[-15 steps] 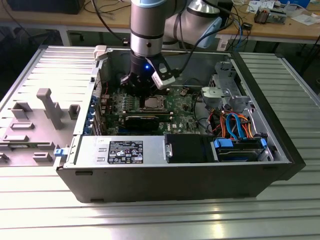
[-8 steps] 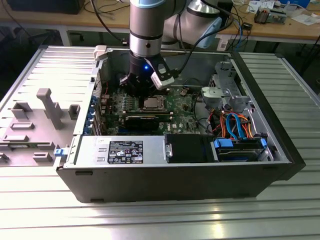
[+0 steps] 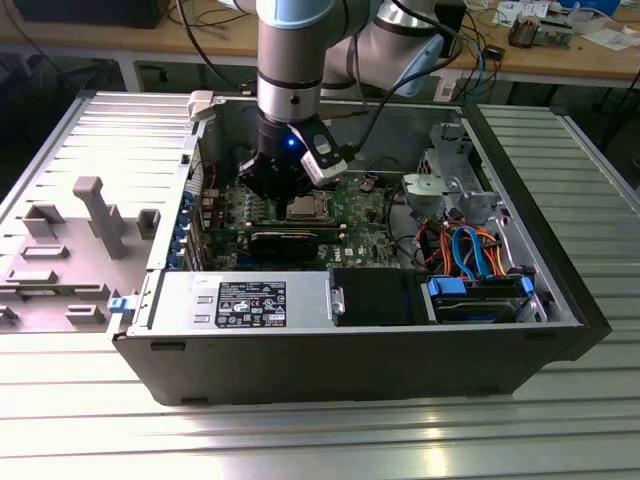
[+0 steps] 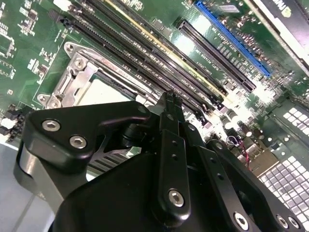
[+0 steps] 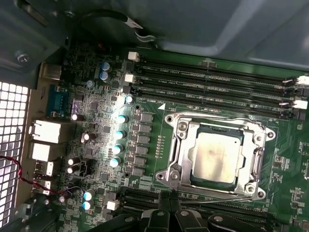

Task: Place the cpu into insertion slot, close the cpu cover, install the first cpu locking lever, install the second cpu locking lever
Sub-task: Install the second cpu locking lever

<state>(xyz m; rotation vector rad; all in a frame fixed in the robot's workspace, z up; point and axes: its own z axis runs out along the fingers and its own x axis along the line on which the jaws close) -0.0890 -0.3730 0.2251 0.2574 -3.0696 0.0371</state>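
I've got the arm down inside the open PC case [image 3: 560, 300], gripper [image 4: 170, 104] hovering just above the green motherboard [image 5: 289, 203]. In the second wrist view the fingers [image 4: 169, 116] look pressed together, tips meeting in a point, nothing between them. The cpu [image 5: 215, 157] sits seated in the insertion slot [image 5: 166, 176], dull silver top showing thru the window of the cpu cover [image 5: 251, 164], which lies flat over it. In the first wrist view the fingertips sit at approx 7 o'clock from the chip, just beside the socket's edge, by a black memory slot [image 5: 193, 205]. Whether they touch the board I can't tell. More memory slots [image 5: 212, 84] run past the socket at 12 o'clock. In the exterior view the socket shows at 4 o'clock of the gripper body.
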